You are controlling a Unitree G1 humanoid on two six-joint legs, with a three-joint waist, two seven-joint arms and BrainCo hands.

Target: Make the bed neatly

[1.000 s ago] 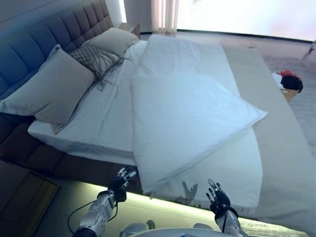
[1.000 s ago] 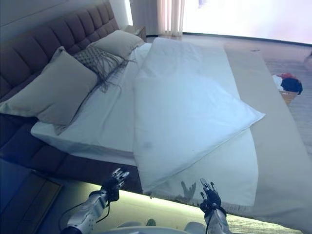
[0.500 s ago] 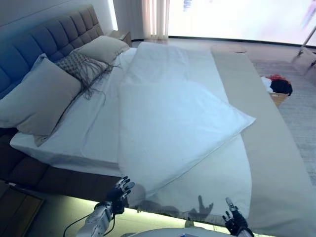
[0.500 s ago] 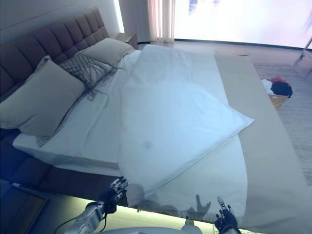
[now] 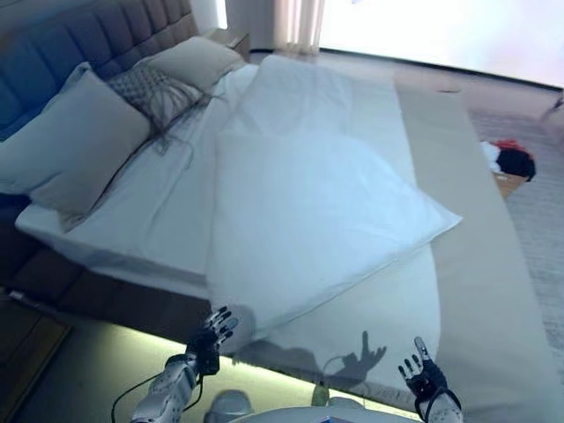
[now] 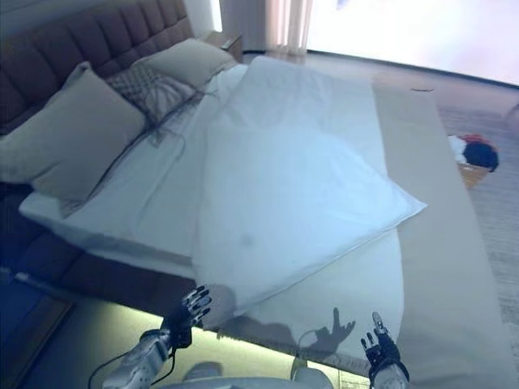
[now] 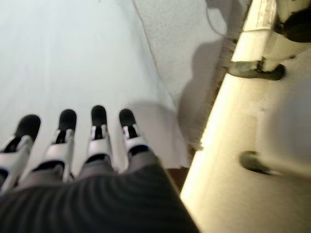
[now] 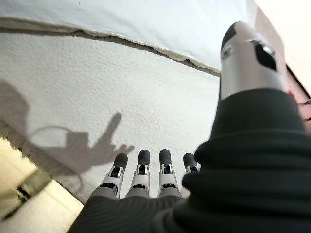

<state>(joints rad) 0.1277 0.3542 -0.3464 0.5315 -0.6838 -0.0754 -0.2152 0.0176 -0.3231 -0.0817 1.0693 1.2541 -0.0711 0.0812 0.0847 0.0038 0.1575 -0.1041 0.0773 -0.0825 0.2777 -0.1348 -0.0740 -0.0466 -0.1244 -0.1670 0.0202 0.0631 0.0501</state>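
White duvet (image 5: 317, 220) spread across the bed (image 5: 493, 291), folded back on itself into a slanted slab with one corner pointing toward the foot of the bed. Near corner draped over the bed's edge just beyond the left hand (image 5: 211, 333), fingers straight and spread, close to the hanging fabric but not gripping it. Right hand (image 5: 421, 377) low beside the bed's edge, fingers likewise straight and fanned, holding nothing, with the textured grey-white bedspread (image 8: 121, 97) just past its fingertips. Smooth over most of the duvet's top, soft creases toward the headboard (image 5: 70, 53). At the head end, a large grey pillow (image 5: 84, 145), a patterned fringed cushion (image 5: 163, 92) and a second pillow (image 5: 194, 60) lined along the headboard. Glowing light strip (image 7: 228, 141) under the bed frame.
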